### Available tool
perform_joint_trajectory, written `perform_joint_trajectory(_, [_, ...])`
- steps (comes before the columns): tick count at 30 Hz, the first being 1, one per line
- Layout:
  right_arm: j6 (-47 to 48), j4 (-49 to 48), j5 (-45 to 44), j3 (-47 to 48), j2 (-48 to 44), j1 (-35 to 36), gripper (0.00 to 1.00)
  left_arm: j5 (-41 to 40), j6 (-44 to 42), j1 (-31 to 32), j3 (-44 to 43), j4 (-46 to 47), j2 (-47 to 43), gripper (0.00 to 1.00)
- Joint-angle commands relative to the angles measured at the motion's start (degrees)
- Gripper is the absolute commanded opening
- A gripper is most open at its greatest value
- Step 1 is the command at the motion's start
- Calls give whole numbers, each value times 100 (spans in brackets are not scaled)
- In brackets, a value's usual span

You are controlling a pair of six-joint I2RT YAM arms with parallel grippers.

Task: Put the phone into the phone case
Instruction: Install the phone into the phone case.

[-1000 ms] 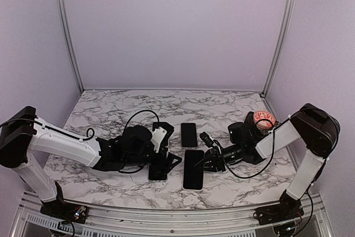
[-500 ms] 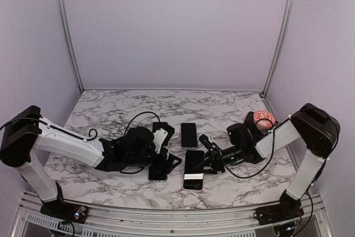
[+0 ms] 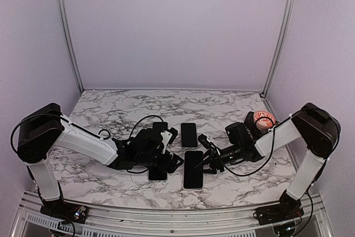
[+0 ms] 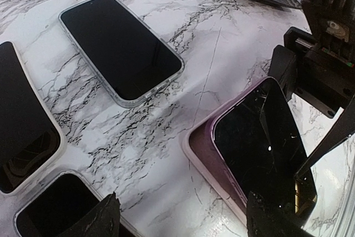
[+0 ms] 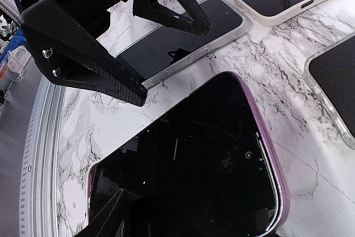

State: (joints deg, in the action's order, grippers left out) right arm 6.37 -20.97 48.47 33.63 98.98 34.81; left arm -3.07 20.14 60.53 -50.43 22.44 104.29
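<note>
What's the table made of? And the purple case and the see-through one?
Table: looks like marble, white with dark veins and a slight shine, though it may be only a printed sheet.
Purple case: seems to be soft matte plastic or rubber, with a smooth rounded rim.
See-through case: clear glossy plastic, its edge catches the light.

From above, you see only the near end of the clear-cased phone (image 3: pixel 158 175) under the left gripper (image 3: pixel 169 163) (the rest is covered); your right wrist view crops the purple-edged phone (image 5: pixel 188 159).
</note>
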Motion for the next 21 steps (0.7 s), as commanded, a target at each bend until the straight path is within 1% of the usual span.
perform_joint_trajectory(1, [242,338,-439,221,-280,-21,54,18,34,-51,-208,68,177,79])
perform_joint_trajectory(5, [279,558,-714,291,-367,-20,57,88,7,-48,-278,68,293,79])
perform_joint_trajectory(10, [324,878,-933,410,-509,-18,63,96,-9,-50,-224,68,220,79])
perform_joint_trajectory(15, [361,1173,-1266,456,-778,-18,64,122,-79,-50,-212,68,232,79])
perform_joint_trajectory(17, [241,1346,-1382,520,-912,-21,64,86,-95,-50,-199,68,220,79])
perform_joint_trajectory(19, [-81,1652,-1638,588,-1060,-22,62,51,-115,-50,-172,64,143,78])
perform_joint_trajectory(21, [-539,2001,-2074,604,-1321,-6,55,18,-96,-50,-124,40,32,75])
